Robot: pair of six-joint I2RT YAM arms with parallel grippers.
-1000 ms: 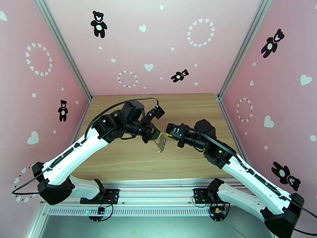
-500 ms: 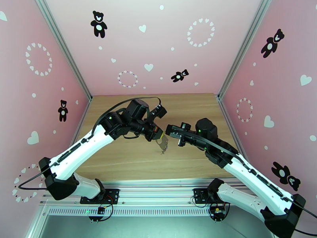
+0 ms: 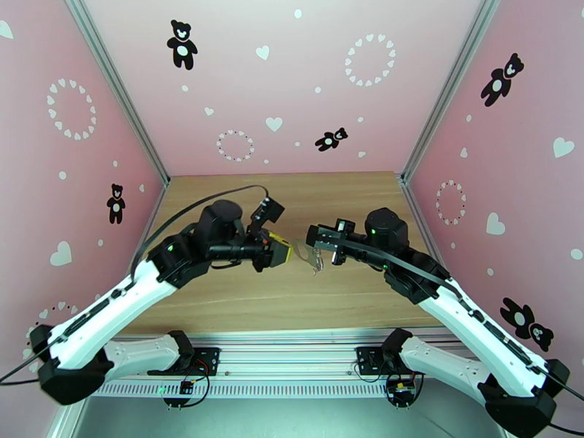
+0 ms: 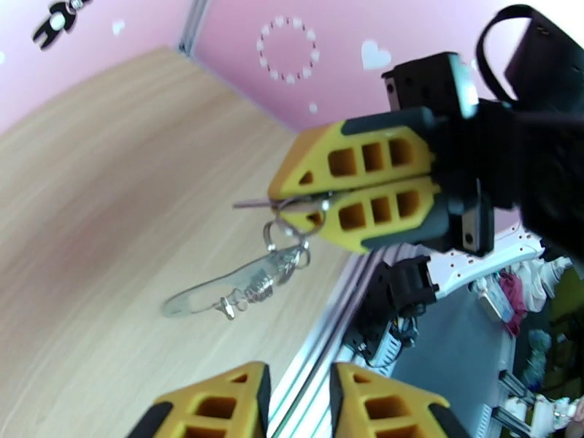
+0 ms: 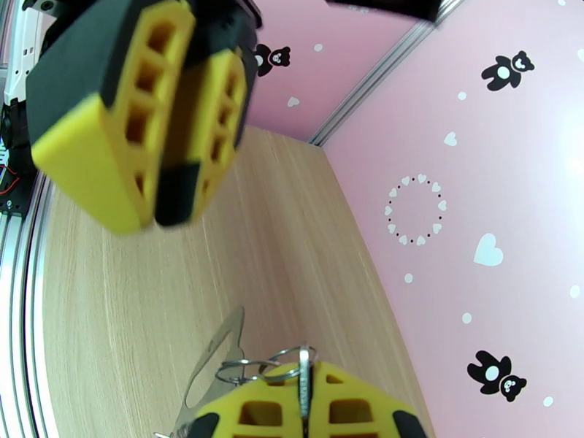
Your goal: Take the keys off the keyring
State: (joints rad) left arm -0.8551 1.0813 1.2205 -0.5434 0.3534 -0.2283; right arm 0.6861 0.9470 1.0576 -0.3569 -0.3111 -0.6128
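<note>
One change: left gripper [image 3: 286,251] has backed off, jaws narrowly apart, empty; right gripper [image 3: 312,242] clamps a key [image 5: 303,377], keyring [image 4: 219,290] dangling below. Key evidently remains attached; removal pending.

Bright, even light, faint shadows. Overhead view bows at corners. Wrist views blurred up close; wall [image 5: 562,133] glares right.

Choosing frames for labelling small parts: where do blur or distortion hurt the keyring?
Top external: evenly lit, wide-angle splayed walls, keyring tiny. Left wrist: keyring smeared, background soft. Right wrist: left gripper looms blurred up close; rings at the bottom edge fairly crisp.
</note>
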